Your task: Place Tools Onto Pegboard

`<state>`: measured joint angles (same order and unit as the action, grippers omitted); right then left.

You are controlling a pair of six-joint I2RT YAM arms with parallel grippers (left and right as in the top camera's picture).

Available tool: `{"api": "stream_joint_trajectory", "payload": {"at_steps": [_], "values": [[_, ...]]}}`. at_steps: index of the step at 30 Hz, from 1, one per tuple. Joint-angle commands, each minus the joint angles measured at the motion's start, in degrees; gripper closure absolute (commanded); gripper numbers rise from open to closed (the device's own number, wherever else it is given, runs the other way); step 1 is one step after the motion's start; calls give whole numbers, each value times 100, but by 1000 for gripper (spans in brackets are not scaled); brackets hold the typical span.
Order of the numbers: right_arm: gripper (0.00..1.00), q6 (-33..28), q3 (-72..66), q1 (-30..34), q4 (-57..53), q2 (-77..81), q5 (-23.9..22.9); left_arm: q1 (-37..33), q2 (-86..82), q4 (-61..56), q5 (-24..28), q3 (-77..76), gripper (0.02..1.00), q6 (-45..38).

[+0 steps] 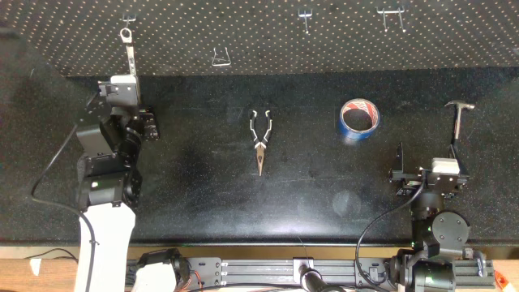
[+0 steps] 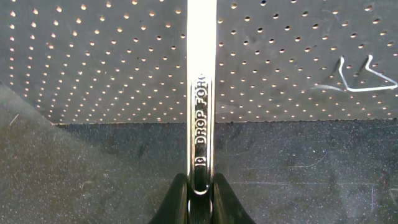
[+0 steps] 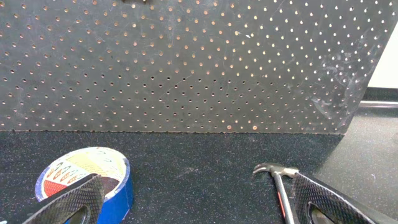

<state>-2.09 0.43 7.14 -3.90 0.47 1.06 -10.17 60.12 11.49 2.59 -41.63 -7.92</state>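
The left arm stands at the table's left and reaches up toward the pegboard [image 1: 324,40]. Its wrist points at the board. The left gripper [image 2: 200,204] has both fingers pressed tight on the shank of a wrench [image 1: 130,58]. The wrench runs straight from the fingers up over the board face, and its ring end sits just under a hook [image 1: 128,18]. I cannot tell whether the ring touches the hook. Pliers [image 1: 260,139] lie mid-table, tip toward the arms. Tape [image 1: 359,119] stands right of them. The right arm is folded low near its base, and the right gripper [image 1: 427,169] is spread wide and holds nothing. It is aimed at the board between the tape and a hammer [image 1: 456,126].
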Motion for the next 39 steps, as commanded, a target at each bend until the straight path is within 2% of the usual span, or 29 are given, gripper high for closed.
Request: {"api": "stream_joint_trajectory", "payload": {"at_steps": [1, 23, 39], "values": [[25, -61, -17, 33, -28, -42, 68, 7, 170, -61, -46, -153, 991, 175], [25, -61, -17, 33, -28, -42, 68, -153, 474, -234, -254, -422, 991, 372], [25, -61, -17, 33, -28, -42, 66, -175, 675, -343, 168, -446, 991, 361]]}}
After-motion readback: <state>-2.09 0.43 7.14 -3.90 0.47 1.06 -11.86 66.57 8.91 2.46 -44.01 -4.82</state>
